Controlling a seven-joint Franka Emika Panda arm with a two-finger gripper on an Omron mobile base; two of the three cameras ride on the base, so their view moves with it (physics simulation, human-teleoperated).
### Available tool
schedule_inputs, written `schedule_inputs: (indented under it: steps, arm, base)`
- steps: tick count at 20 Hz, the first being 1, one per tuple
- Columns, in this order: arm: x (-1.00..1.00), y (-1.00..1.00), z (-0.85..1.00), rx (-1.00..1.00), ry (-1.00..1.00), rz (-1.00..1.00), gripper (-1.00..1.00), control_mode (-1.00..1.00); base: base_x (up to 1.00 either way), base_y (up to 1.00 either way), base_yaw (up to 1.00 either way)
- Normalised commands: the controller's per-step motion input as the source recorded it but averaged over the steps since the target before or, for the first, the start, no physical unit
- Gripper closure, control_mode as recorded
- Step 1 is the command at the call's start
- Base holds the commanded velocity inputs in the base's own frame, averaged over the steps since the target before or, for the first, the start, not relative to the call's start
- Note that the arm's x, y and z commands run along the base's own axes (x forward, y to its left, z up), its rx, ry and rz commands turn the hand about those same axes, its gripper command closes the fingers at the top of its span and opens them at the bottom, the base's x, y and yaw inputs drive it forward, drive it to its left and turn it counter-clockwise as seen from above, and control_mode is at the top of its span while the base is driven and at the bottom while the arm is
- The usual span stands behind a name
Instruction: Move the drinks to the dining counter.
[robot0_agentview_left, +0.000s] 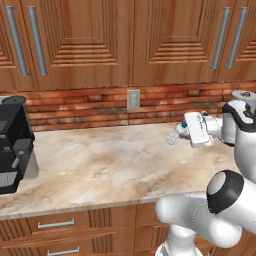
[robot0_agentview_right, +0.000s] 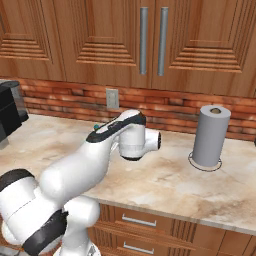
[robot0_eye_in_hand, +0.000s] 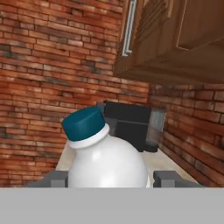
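The gripper (robot0_agentview_left: 179, 132) is clenched on the water bottle (robot0_eye_in_hand: 107, 166), held sideways above the counter (robot0_agentview_left: 110, 165) near its back edge by the brick wall (robot0_agentview_left: 100, 107); in the hand view the bottle sits between the two fingers (robot0_eye_in_hand: 168, 178), its teal cap (robot0_eye_in_hand: 83, 124) tipped to the upper left, its white body lifted off the stone. The coffee machine (robot0_agentview_left: 14, 142) stands at the counter's left end; the paper-towel roll (robot0_agentview_right: 211, 136) stands upright toward the right end, well apart from the gripper; an outlet (robot0_agentview_left: 133, 99) is set in the wall under the cabinets (robot0_agentview_left: 100, 40)
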Motion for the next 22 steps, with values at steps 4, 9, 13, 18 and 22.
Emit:
schedule_inputs:
  steps: [4, 9, 13, 18, 22]
  arm:
    - [-0.96, 0.0, 0.49, 0.0, -0.17, 0.09, 1.0, -1.0]
    - [-0.69, 0.0, 0.13, -0.01, -0.09, 0.03, 1.0, -1.0]
    - [-0.61, 0.01, 0.02, -0.04, -0.02, 0.0, 1.0, -1.0]
    - [-0.31, 0.0, 0.01, -0.01, 0.0, 0.0, 1.0, -1.0]
    - [-0.02, 0.0, 0.0, 0.0, 0.0, 0.0, 1.0, -1.0]
  base:
    - [0.0, 0.0, 0.0]
    - [0.0, 0.0, 0.0]
    - [0.0, 0.0, 0.0]
    - [0.0, 0.0, 0.0]
    - [0.0, 0.0, 0.0]
